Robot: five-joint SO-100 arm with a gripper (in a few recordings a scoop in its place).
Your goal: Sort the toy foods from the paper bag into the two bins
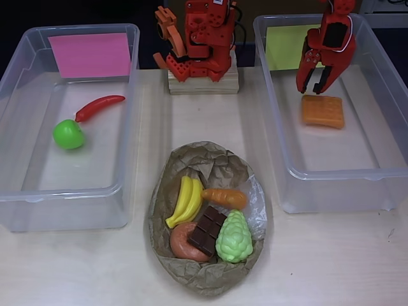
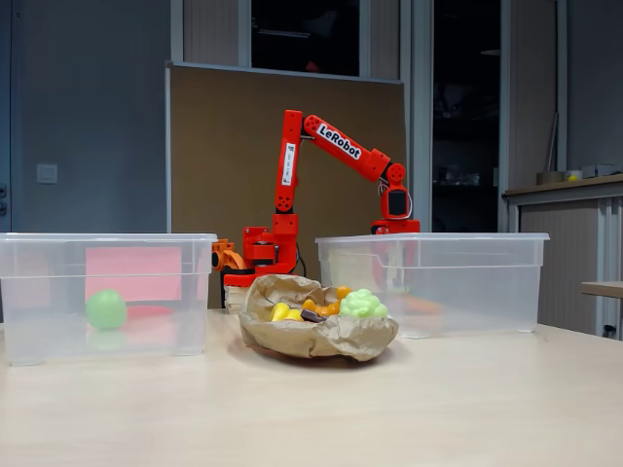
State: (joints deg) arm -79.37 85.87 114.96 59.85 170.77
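Note:
In the overhead view my gripper [image 1: 317, 81] hangs open inside the right bin [image 1: 275, 127], which holds a yellow-green sheet [image 1: 285, 48]. Just in front of its fingertips the orange waffle [image 1: 323, 111] lies flat on the bin floor, apart from them. The left bin [image 1: 133, 127], with a pink sheet [image 1: 89, 54], holds a green apple [image 1: 68, 134] and a red chili [image 1: 99, 106]. Between the bins, the crumpled paper bag [image 1: 191, 159] holds bananas [image 1: 187, 201], a carrot [image 1: 224, 197], a chocolate bar [image 1: 207, 231], a donut [image 1: 180, 243] and grapes [image 1: 234, 237].
The arm's base [image 1: 203, 44] stands on a wooden block at the back between the bins. In the fixed view the arm [image 2: 341, 144] arches over into the right bin [image 2: 433, 282], and the bag [image 2: 316, 336] sits in front. Bare table lies in front of the bins.

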